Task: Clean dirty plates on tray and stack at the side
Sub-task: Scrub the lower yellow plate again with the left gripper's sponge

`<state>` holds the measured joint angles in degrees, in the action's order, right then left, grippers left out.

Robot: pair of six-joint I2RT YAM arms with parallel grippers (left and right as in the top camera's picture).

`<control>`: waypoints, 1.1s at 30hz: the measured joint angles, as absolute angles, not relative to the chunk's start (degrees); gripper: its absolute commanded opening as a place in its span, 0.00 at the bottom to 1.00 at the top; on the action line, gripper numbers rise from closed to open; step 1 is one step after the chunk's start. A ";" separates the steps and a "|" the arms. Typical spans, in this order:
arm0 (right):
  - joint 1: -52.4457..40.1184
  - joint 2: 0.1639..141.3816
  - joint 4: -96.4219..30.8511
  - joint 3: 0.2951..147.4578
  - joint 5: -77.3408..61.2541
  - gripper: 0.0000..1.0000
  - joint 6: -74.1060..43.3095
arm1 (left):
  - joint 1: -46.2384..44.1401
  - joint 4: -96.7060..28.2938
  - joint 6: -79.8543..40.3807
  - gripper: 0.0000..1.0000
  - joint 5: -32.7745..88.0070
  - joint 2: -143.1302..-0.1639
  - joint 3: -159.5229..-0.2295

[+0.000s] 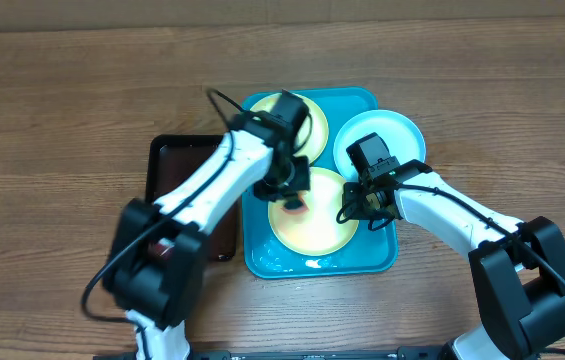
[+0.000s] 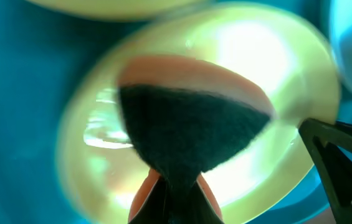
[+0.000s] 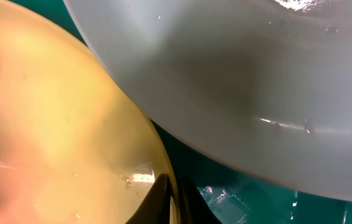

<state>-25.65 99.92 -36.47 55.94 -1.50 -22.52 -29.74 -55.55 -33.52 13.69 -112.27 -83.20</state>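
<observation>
Wooden tabletop (image 1: 62, 120) carries the turquoise tray (image 1: 262, 262), where the right gripper (image 3: 171, 202) pinches the rim of the near yellow-green plate (image 1: 317, 238), probably steadying it while the left gripper (image 2: 174, 194), clamped on a scrub sponge (image 2: 188, 130), presses down on it

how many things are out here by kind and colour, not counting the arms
yellow-green plates: 2
white-bluish plate: 1
turquoise tray: 1
black tray: 1
sponge: 1
total: 6
</observation>
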 measured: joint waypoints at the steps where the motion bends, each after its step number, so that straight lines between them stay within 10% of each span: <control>1: -25.65 99.92 -36.47 55.94 -1.50 0.06 -22.50 | -30.09 -54.98 -34.39 0.04 15.35 -113.97 -83.20; 13: -25.61 99.92 -36.91 55.99 -0.69 0.06 -22.44 | -32.64 -59.16 -36.25 0.04 21.61 -120.14 -83.88; 33: -25.69 99.92 -37.08 56.10 -1.48 0.06 -23.11 | -30.96 -66.46 -34.00 0.04 -2.31 -120.18 -90.61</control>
